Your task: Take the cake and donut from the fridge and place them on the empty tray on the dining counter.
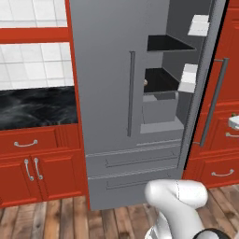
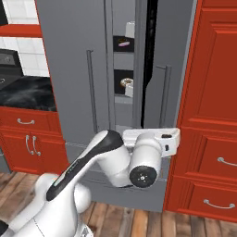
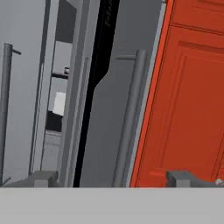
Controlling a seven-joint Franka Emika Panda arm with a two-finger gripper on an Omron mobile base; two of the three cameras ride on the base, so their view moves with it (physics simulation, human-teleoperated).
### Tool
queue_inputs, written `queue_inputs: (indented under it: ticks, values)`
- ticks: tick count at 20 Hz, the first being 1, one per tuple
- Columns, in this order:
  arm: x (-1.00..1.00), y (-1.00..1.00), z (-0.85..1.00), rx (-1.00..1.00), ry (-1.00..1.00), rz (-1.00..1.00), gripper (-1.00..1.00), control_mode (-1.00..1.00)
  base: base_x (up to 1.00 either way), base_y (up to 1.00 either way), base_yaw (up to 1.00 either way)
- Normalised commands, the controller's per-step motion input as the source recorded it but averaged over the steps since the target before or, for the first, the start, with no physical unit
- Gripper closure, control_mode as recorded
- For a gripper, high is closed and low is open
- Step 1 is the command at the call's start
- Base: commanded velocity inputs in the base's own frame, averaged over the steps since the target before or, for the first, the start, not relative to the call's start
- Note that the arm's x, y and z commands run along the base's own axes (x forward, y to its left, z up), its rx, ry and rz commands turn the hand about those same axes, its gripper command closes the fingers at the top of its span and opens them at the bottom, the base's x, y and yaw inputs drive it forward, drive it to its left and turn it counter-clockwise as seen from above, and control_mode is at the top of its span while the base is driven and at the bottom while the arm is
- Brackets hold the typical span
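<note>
We see the fridge (image 2: 74,69) with its right door swung partly open. The donut (image 2: 126,84) sits on a black shelf inside, visible through the gap, above and left of our gripper (image 3: 116,179). The gripper's fingertips (image 3: 43,178) stand wide apart, empty, facing the open door's bar handle (image 3: 129,118) beside the red cabinet (image 3: 188,96).
</note>
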Motion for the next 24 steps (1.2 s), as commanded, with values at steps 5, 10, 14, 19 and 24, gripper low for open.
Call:
queue_inputs:
  ticks: [5,10,14,19,24]
  values:
    - [-0.09,0.99,0.6,-0.39,-0.14,-0.07,-1.0,-1.0,0.0,0.0,0.0]
    - [-0.02,1.0,0.66,-0.41,-0.02,-0.06,-1.0,-1.0,0.0,0.0,0.0]
    - [0.0,1.0,0.38,-0.42,0.0,-0.08,-1.0,-1.0,0.0,0.0,0.0]
    - [0.21,0.98,0.05,-0.42,0.11,-0.11,-1.0,-1.0,0.0,0.0,0.0]
    - [0.58,0.47,-0.02,-0.33,0.32,-0.32,-1.0,-1.0,0.0,0.0,0.0]
